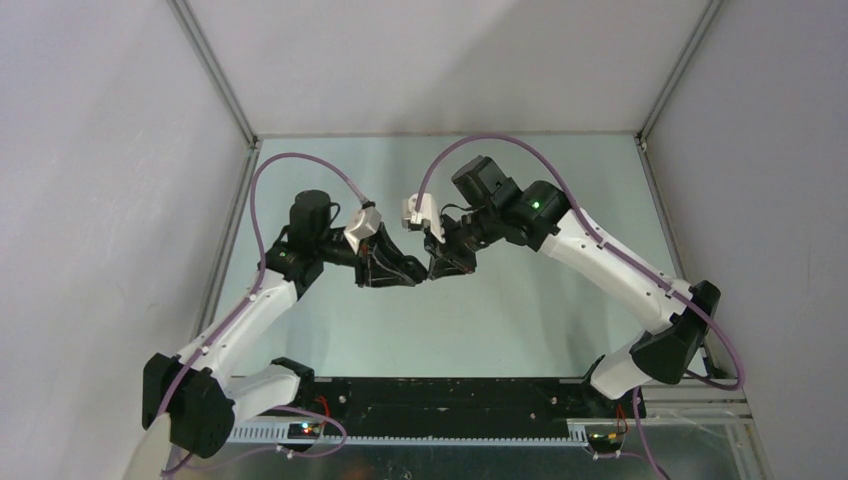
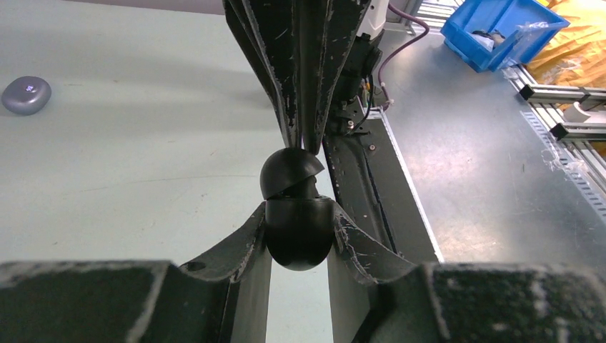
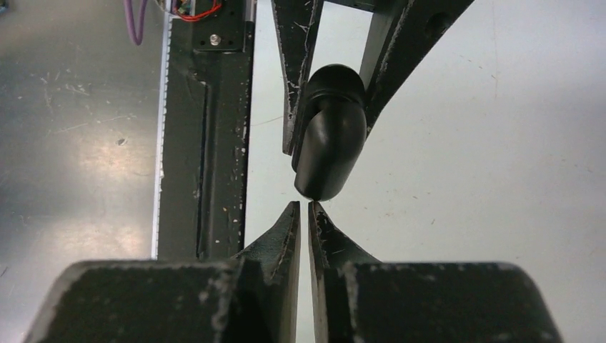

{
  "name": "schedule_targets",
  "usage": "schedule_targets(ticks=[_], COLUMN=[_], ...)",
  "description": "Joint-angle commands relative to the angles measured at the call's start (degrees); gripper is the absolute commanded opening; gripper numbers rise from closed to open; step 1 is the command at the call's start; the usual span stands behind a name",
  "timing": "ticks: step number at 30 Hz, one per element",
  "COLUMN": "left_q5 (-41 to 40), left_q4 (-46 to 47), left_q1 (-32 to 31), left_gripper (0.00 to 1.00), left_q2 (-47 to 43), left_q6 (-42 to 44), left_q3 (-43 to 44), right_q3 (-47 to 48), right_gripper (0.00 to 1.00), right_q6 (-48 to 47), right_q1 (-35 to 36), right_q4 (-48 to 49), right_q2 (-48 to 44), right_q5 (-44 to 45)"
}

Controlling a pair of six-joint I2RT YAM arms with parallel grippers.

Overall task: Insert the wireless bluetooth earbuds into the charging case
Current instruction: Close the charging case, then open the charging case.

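Note:
My left gripper (image 2: 299, 211) is shut on a round glossy black charging case (image 2: 299, 239) and holds it above the table. Its lid (image 2: 287, 170) stands slightly ajar. My right gripper (image 3: 304, 206) faces it, jaws all but closed with only a hairline gap. Its tips touch the lid's edge, as the left wrist view (image 2: 304, 145) shows. Nothing shows between those tips. In the right wrist view the case (image 3: 330, 136) hangs between the left fingers (image 3: 291, 78). In the top view both grippers (image 1: 420, 278) (image 1: 433, 272) meet at mid-table. No earbud is in view.
A pale lilac pebble-shaped case (image 2: 26, 94) lies closed on the table, far left in the left wrist view. A blue bin (image 2: 500, 32) stands beyond the table's near edge. The black base rail (image 3: 204, 136) runs along that edge.

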Motion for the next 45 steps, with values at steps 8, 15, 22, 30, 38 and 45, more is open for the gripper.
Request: schedule_targets(ticks=[8, 15, 22, 30, 38, 45], left_q5=[0.7, -0.1, -1.3, -5.8, -3.9, -3.8], left_q4=[0.3, 0.3, 0.6, 4.5, 5.2, 5.1], left_q1=[-0.4, -0.4, -0.3, -0.4, -0.4, -0.4], left_gripper=[0.0, 0.01, 0.11, 0.1, 0.03, 0.02], left_q2=[-0.2, 0.0, -0.1, 0.0, -0.1, -0.4], left_q6=[1.8, 1.8, 1.7, -2.4, -2.6, -2.6], left_q3=[2.5, 2.4, 2.3, 1.8, 1.4, 1.4], right_q3=[0.4, 2.6, 4.9, 4.6, 4.3, 2.7], right_gripper=[0.15, 0.15, 0.15, 0.2, 0.42, 0.61], right_q6=[7.7, 3.7, 2.6, 5.1, 5.1, 2.5], right_q1=[0.7, 5.1, 5.5, 3.5, -3.1, 0.4], right_q4=[10.0, 4.0, 0.6, 2.4, 2.2, 1.2], right_q2=[-2.0, 0.3, -0.1, -0.6, -3.6, -3.1], right_q5=[12.4, 6.3, 2.9, 2.0, -7.5, -4.8])
